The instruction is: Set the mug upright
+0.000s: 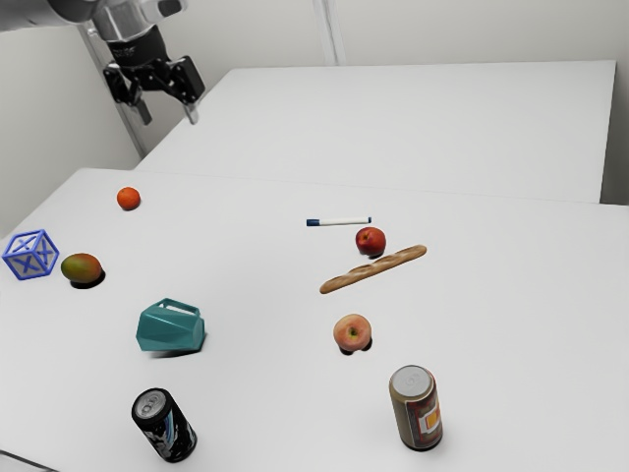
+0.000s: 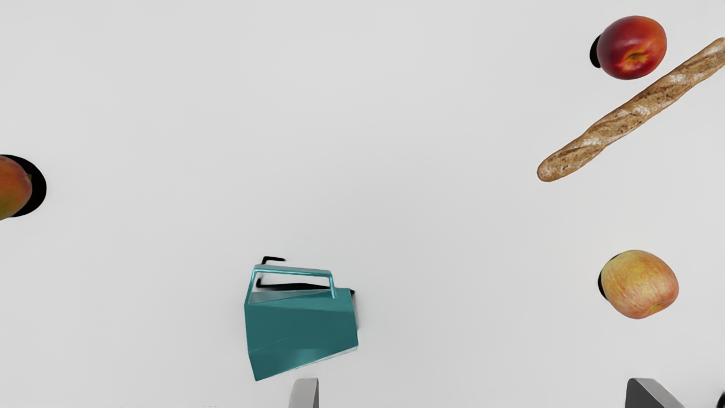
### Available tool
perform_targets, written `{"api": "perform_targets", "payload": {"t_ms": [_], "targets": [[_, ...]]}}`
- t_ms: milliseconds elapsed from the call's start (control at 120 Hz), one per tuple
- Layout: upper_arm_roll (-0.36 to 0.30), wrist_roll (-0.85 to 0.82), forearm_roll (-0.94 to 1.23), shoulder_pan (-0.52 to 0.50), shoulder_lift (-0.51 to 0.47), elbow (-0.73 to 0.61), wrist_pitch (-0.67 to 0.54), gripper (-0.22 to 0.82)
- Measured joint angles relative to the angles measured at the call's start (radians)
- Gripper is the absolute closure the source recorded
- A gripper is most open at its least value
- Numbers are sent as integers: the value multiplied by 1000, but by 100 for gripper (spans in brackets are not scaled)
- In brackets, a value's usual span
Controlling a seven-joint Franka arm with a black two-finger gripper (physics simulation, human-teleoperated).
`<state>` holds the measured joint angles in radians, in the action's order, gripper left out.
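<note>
readable text — none | black can (image 1: 166,429), brown can (image 1: 417,410) — markings illegible

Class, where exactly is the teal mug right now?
In the exterior view, the teal mug lies on its side toward the view's left, just beyond the black can and nearer the camera than the mango.

Arm (image 1: 44,12) raised, the gripper (image 1: 169,115) hangs, fingers (image 2: 305,394) parted (pointing roughly downward, it seems).

Exterior view: we look down at a slant across the table (image 1: 256,256), set back from the mug (image 2: 300,328). Wrist view: we face steeply down, closer in. Both share the mug and table around it.
</note>
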<state>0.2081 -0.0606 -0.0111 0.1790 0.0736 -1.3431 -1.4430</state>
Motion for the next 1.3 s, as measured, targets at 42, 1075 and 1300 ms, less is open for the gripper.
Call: {"api": "perform_targets", "payload": {"t_ms": [42, 1075, 1300], "targets": [[1, 2, -5, 5, -6, 0, 10, 1], [378, 689, -895, -306, -29, -970, -397, 2], [405, 859, -990, -285, 19, -982, -387, 2]]}}
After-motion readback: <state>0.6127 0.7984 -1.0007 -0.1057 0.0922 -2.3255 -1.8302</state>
